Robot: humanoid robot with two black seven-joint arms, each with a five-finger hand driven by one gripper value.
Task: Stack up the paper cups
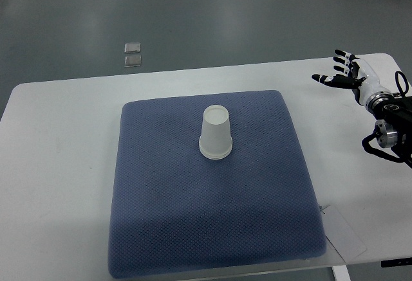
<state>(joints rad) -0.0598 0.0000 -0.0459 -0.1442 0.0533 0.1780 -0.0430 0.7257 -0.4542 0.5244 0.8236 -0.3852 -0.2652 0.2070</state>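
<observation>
A white paper cup (215, 133) stands upside down near the middle of the blue mat (167, 217); whether it is one cup or several nested I cannot tell. My right hand (341, 72) hovers over the table's far right corner, well away from the cup, with its fingers spread and nothing in them. The left arm does not show.
The blue mat lies on a white table (58, 165). A white card or label (344, 236) lies at the mat's near right corner. Two small grey squares (133, 54) sit on the floor beyond the table.
</observation>
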